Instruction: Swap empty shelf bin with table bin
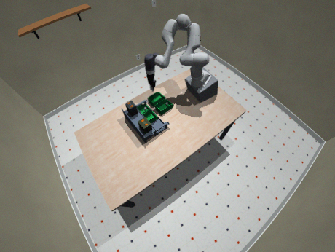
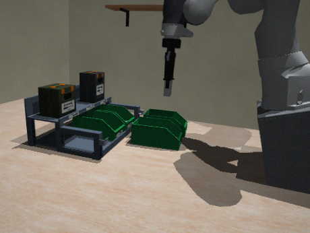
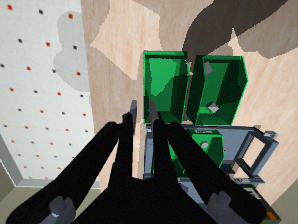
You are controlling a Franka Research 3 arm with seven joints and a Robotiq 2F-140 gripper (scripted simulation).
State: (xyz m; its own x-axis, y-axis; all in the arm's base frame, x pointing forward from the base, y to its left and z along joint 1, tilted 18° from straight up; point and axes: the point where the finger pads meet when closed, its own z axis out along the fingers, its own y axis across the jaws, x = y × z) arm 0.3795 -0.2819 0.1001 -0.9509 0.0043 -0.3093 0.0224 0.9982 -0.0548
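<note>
The empty green bin (image 1: 156, 97) (image 2: 161, 112) (image 3: 161, 75) sits by the surface's (image 1: 182, 138) (image 2: 135, 195) (image 3: 116, 90) long wall-side edge, and the claw (image 1: 153, 89) (image 2: 167, 95) (image 3: 143, 107), a little spread, pinches nothing, so next should come grabbing the green bin with parts (image 1: 164, 106) (image 2: 153, 135) (image 3: 223, 89).

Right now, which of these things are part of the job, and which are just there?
Part of the job:
- empty bin
- bin with parts
- shelf

Just there:
- wall board
- two dark boxes
</note>
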